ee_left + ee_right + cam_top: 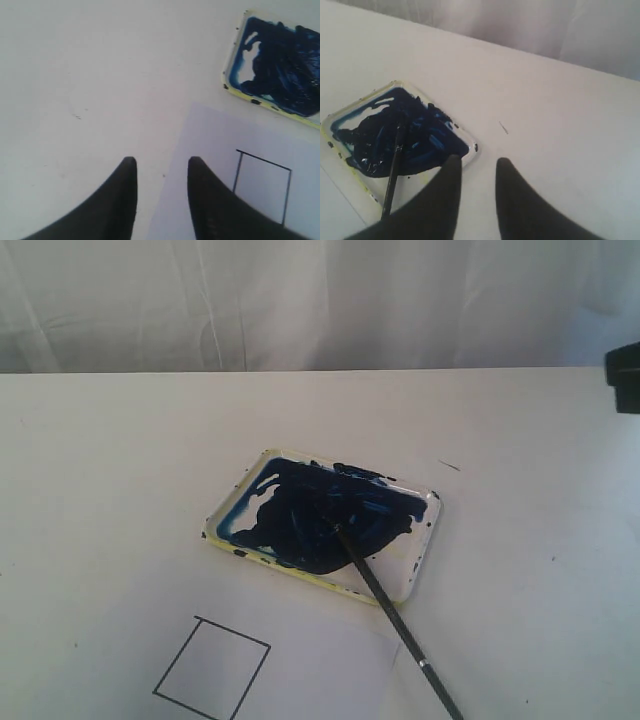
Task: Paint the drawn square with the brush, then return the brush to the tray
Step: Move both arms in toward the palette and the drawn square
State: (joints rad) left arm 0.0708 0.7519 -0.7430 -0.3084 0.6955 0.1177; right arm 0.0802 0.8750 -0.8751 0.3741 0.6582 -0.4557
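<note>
The tray (418, 545) sits mid-table, smeared with dark blue paint. The brush (395, 620) lies with its tip in the paint and its handle sticking out over the tray's near rim. Nothing holds it. The drawn square (212, 668) is on white paper in front of the tray, its inside plain white. My left gripper (162, 165) hangs open over the paper's edge, beside the square (262, 185) and well short of the tray (226, 75). My right gripper (479, 162) stands open and empty just past a corner of the tray (362, 102), with the brush (394, 165) off to one side.
A white curtain closes off the back of the white table. A dark piece of the right arm (625, 375) shows at the right edge. A small dark mark (449, 465) lies on the table beyond the tray. The sheet of paper (210, 140) reaches up to the tray.
</note>
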